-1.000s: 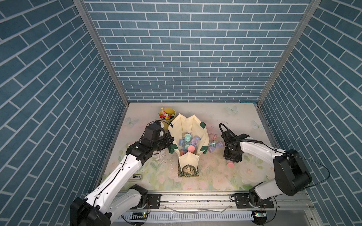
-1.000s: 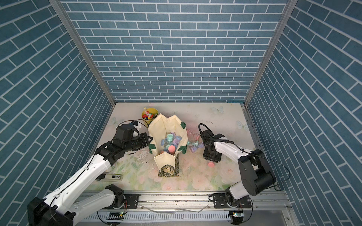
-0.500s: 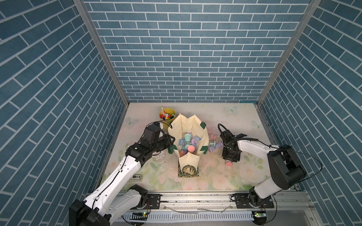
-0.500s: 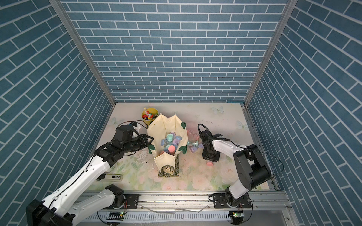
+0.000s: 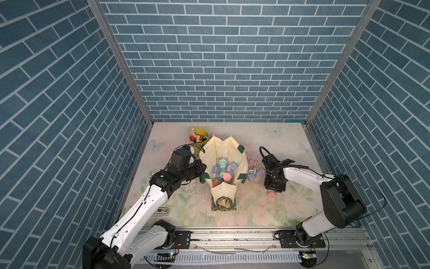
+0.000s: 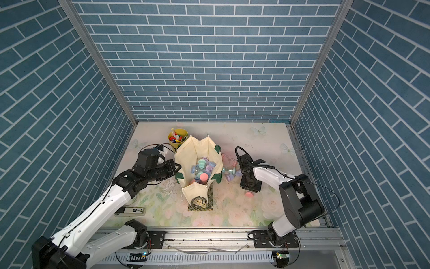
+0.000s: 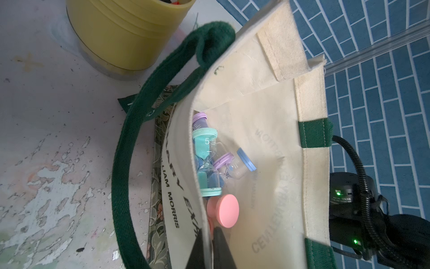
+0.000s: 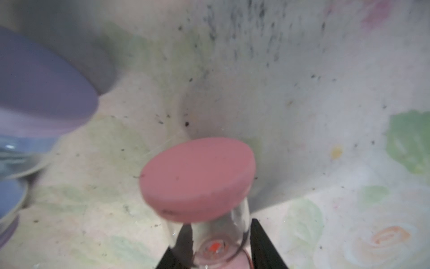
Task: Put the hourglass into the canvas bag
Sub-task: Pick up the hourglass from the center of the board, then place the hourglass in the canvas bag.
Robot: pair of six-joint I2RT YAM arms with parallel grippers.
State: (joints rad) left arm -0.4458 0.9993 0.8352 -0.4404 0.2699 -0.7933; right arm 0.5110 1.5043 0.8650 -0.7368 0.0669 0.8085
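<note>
The cream canvas bag (image 5: 229,151) (image 6: 193,151) stands open at the table's middle, with several hourglasses inside, among them a teal one (image 7: 206,163) and a pink one (image 7: 226,210). My left gripper (image 5: 202,173) (image 7: 208,242) is shut on the bag's left rim (image 7: 186,177), one finger inside and one outside. To the right of the bag my right gripper (image 5: 274,187) (image 8: 218,237) is shut on the glass of a pink-capped hourglass (image 5: 271,193) (image 8: 197,179), low over the floral mat. In both top views only its pink end shows below the wrist.
A yellow cup of markers (image 5: 198,137) stands behind the bag's left side. Several loose hourglasses (image 5: 254,172) lie between the bag and my right arm; a purple one (image 8: 41,93) is close by. A small white device (image 5: 161,210) lies at the front left.
My left jaws opened briefly and shut again on the bag's rim. My right gripper, holding the pink hourglass, shifted slightly toward the bag.
</note>
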